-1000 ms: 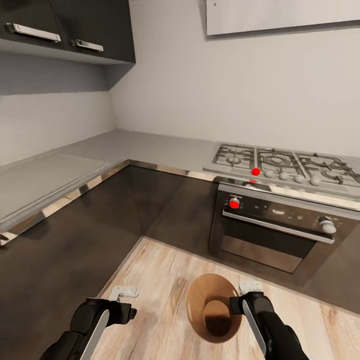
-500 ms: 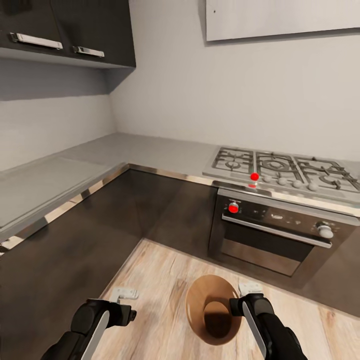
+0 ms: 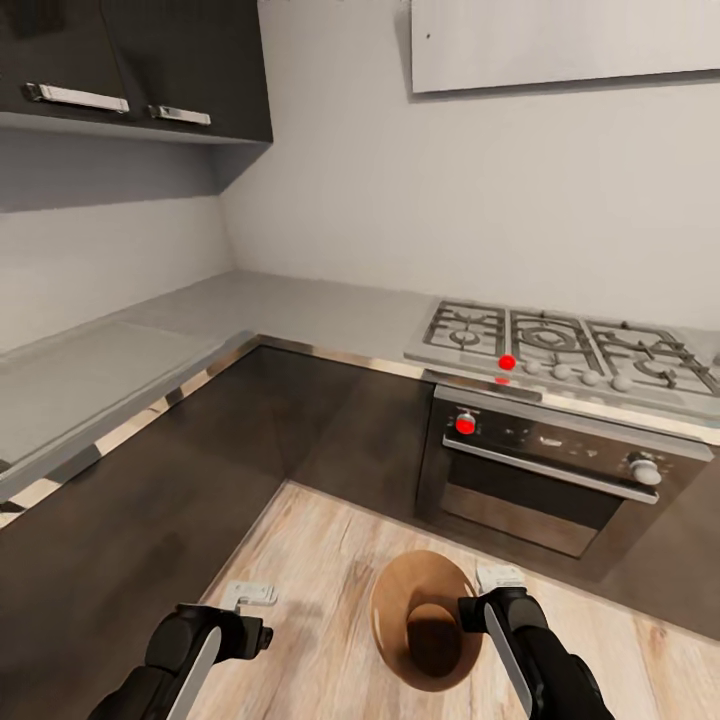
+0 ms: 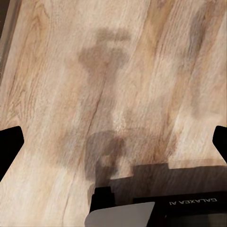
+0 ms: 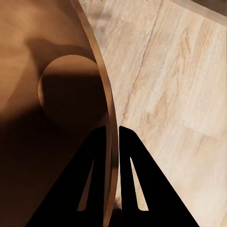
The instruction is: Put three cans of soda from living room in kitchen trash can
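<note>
There is one tash can (image 3: 425, 618) held up in the right hand, and one oven (image 3: 560, 470) with one gas cooktop (image 3: 565, 350) above it. Two red knobs (image 3: 507, 362) are seen, and two handles (image 3: 75, 97) on the upper cabinets. Two robot arms (image 3: 190, 655) are in the head view.

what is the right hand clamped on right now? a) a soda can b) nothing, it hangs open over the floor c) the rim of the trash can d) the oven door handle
c: in the right wrist view the right hand has its two fingers closed on either side of the thin rim of the trash can, with the brown inside on one side and wood floor on the other.
</note>
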`<state>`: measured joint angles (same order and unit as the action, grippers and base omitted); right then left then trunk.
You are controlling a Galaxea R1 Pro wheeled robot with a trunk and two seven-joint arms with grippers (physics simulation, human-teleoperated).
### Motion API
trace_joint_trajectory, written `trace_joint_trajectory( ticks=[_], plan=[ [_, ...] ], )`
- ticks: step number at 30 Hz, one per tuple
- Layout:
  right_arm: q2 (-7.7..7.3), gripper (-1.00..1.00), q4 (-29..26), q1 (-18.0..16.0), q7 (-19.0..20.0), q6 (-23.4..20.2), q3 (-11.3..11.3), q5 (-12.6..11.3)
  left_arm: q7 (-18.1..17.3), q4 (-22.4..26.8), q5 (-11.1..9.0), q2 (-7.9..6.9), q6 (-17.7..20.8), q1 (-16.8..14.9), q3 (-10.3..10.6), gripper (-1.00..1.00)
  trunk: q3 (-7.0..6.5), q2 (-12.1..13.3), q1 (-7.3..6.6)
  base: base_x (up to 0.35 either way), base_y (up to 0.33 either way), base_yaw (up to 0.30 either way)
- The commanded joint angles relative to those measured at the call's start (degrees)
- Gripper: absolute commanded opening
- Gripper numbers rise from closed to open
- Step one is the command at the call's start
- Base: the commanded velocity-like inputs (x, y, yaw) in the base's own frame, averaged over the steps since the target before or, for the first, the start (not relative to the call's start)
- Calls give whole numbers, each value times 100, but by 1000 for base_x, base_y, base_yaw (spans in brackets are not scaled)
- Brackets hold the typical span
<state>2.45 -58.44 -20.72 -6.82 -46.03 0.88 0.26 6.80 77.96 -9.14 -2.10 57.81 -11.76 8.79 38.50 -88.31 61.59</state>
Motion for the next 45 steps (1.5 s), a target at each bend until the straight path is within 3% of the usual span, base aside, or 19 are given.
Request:
trace_joint_trajectory(
  ticks=[1, 14, 25, 45],
  plan=[
    [1, -100, -1, -1, 38, 6, -1, -45, 2, -33, 0, 3, -4, -8, 0, 100, -19, 41, -23, 0, 0, 0],
    [-19, -100, -1, -2, 40, 6, -23, -44, 7, -937, 0, 90, -302, -364, 3, 100, -252, 563, -308, 0, 0, 0],
    [-39, -100, 4, -2, 37, 6, -33, -43, 13, -1650, 5, 210, -626, -565, 155, 100, -450, 1004, -550, 0, 0, 0],
    [-16, -100, 8, 0, 31, 6, -22, -36, 22, -1811, 9, 280, -708, -590, 248, 100, -809, 1806, -989, 0, 0, 0]
  ],
)
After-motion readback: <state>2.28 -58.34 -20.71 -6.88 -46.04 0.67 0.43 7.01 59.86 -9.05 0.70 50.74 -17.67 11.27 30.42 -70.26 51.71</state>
